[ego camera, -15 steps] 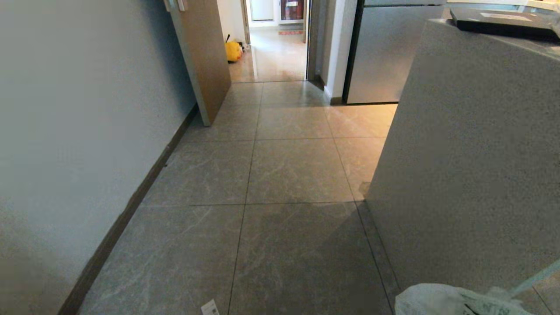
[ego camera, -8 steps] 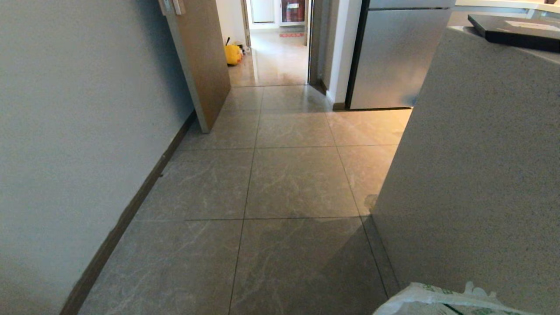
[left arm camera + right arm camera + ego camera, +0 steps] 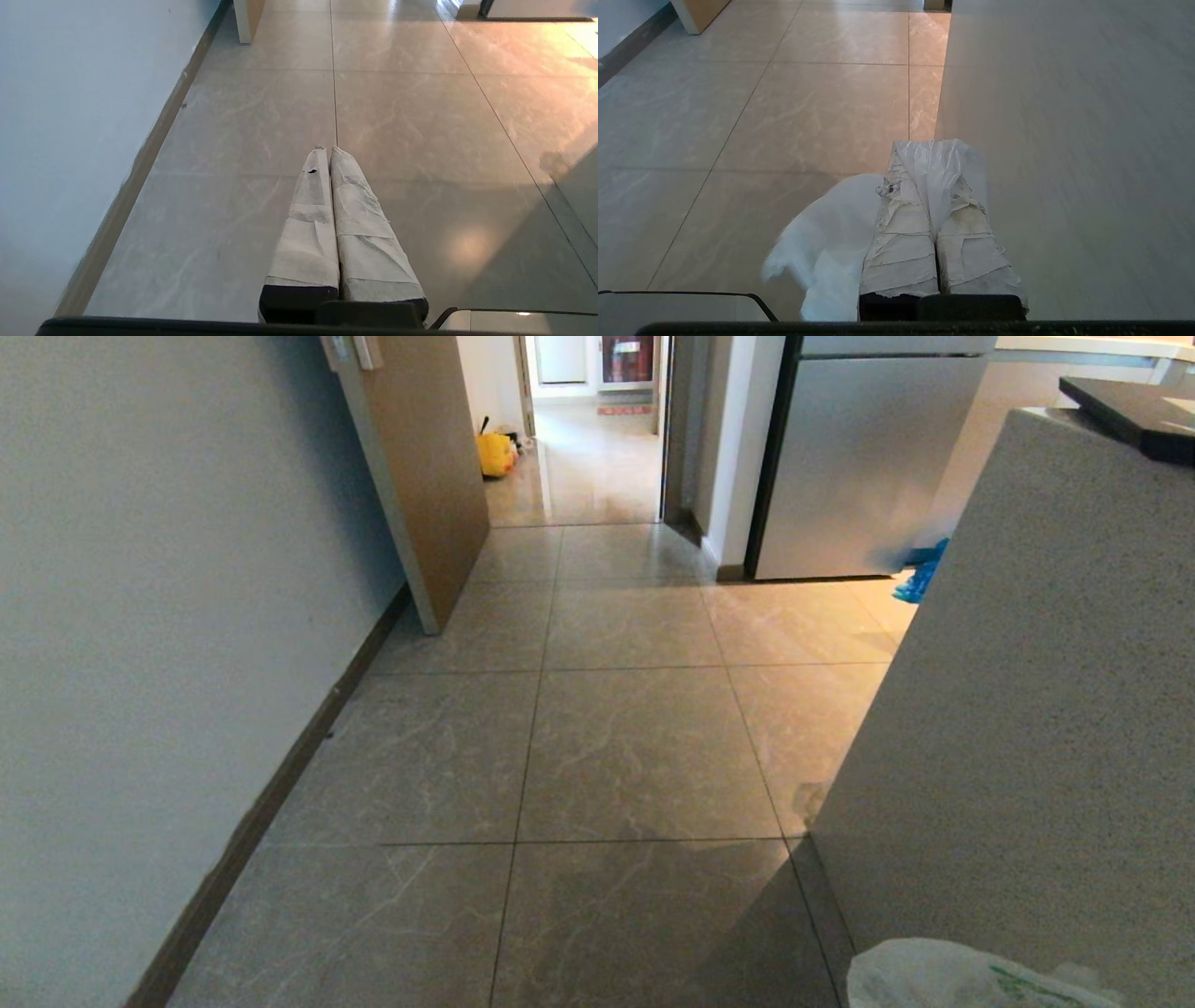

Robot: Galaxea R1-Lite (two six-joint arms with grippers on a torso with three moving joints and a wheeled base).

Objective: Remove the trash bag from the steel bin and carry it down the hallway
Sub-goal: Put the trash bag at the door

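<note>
**Plastic bag in my right grip, tiled corridor ahead**

Thin white plastic is pinched between my right gripper's [image 3: 931, 154] taped fingers [image 3: 903, 242]: the trash bag [image 3: 826, 247] is clamped there, a fold of it standing up through the tips and the rest billowing out beside them above the floor. From my head camera only the top of the bag shows, a pale bulge with green print at the lower right edge, close against the speckled grey counter side [image 3: 1018, 709].

My left gripper [image 3: 327, 150] holds nothing; its two wrapped fingers [image 3: 364, 233] are pressed flat together and point out over the bare tiles.

The hallway [image 3: 616, 737] runs ahead of me in glossy grey-beige marbled tiles. A plain wall [image 3: 159, 616] with a dark baseboard [image 3: 271, 803] lines my left side. Farther on, a wooden door [image 3: 429, 467] stands open against that wall, and beyond it a yellow tote [image 3: 496, 453] sits on the floor of the next room. To the right of the doorway stands a steel-fronted appliance [image 3: 859, 467], with something blue [image 3: 920, 574] on the floor near its foot. A dark flat object [image 3: 1134, 415] lies on top of the counter.
</note>
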